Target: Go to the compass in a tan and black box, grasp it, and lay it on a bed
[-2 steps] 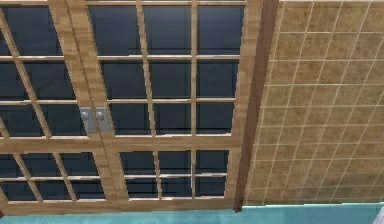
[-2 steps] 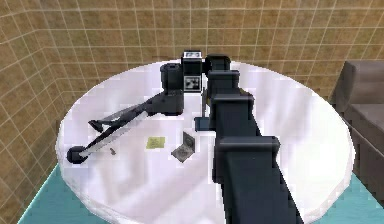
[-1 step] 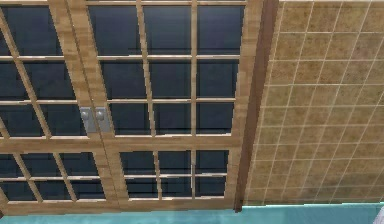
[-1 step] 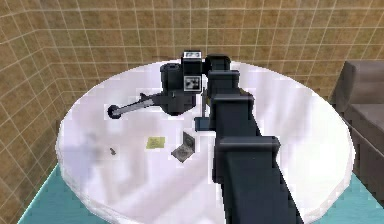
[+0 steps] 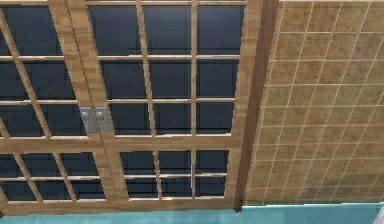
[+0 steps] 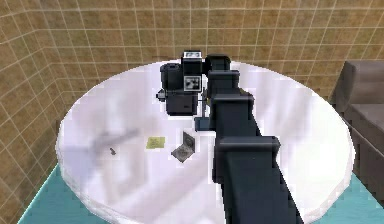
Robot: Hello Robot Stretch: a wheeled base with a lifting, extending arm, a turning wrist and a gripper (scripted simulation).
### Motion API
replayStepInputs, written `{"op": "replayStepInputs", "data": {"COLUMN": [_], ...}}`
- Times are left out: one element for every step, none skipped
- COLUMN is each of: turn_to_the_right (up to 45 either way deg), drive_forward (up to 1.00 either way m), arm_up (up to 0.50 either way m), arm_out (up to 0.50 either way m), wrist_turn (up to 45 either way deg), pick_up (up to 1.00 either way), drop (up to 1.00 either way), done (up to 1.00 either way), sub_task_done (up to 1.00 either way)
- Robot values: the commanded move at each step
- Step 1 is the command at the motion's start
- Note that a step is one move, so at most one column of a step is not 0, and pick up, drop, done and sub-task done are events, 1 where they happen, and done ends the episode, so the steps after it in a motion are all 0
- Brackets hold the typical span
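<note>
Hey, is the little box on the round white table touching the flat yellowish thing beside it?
Apart. In the arm side view, bare white tabletop shows between the small box and the flat yellowish thing.

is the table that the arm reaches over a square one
No, the table beneath the arm has a round white top with a curved rim.
</note>
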Motion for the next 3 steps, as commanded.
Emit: {"op": "replayStepInputs", "data": {"turn_to_the_right": [0.0, 0.0, 0.0], "drive_forward": [0.0, 0.0, 0.0], "arm_up": [-0.26, 0.0, 0.1], "arm_out": [0.0, 0.0, 0.0], "wrist_turn": [0.0, 0.0, 0.0], "pick_up": [0.0, 1.0, 0.0], "drop": [0.0, 0.0, 0.0], "done": [0.0, 0.0, 0.0], "sub_task_done": [0.0, 0.0, 0.0]}}
